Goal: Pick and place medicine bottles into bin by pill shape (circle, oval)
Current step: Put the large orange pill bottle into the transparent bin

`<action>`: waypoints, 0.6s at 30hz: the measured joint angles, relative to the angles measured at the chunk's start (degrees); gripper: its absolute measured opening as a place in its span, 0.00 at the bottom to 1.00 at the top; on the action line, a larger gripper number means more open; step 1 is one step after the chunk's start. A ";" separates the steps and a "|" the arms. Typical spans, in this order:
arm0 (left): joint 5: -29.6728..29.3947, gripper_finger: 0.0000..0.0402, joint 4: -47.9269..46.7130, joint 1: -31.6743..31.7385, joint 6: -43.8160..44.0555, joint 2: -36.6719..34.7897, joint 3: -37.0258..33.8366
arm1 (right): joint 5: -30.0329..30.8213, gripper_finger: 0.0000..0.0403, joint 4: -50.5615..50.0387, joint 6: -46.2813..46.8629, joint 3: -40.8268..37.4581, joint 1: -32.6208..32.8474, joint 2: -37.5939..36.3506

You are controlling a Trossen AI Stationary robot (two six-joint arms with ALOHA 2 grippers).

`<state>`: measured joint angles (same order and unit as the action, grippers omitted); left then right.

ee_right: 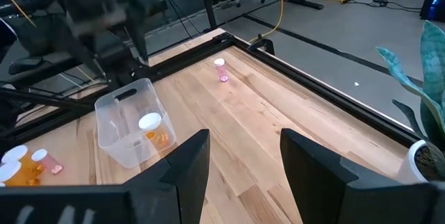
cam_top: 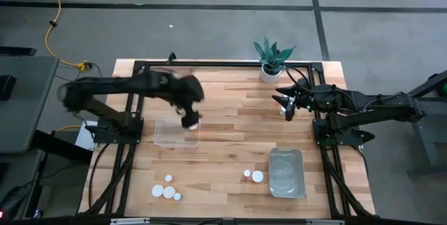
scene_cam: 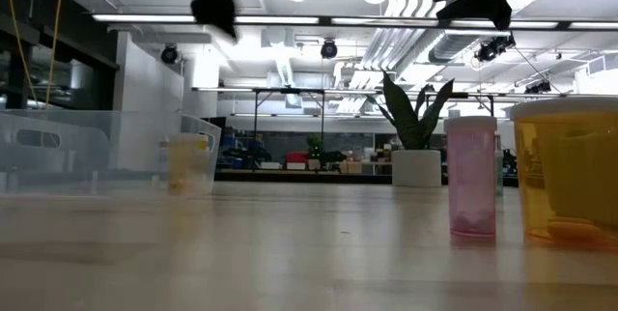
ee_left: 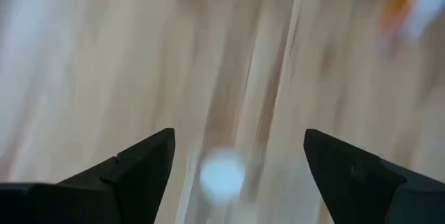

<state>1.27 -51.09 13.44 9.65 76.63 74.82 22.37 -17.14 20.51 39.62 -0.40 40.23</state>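
Across the wooden table [cam_top: 230, 124], bottles [cam_top: 166, 191] stand near two clear bins [cam_top: 176, 133]. My left gripper [ee_left: 236, 161] hovers spread and empty above one bin; my right gripper [ee_right: 243, 158], also spread, waits by the plant [cam_top: 272, 59].

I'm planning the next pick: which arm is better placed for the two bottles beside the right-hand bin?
Right, probably. Its open right gripper is on that side of the table as the bottles; the left gripper hangs over the far bin.

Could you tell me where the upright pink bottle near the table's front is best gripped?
Take the pink translucent medicine bottle just under its white cap, coming from above: it stands upright, and the wider orange translucent bottle close beside it may crowd a sideways approach.
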 joint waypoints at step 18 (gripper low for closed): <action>-5.17 0.77 53.49 0.39 7.50 -38.50 -39.62 | 0.00 0.42 1.78 0.00 0.00 0.00 -0.01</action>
<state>-3.90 2.39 13.82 17.15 38.13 35.20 22.37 -15.37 20.51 39.62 -0.40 40.22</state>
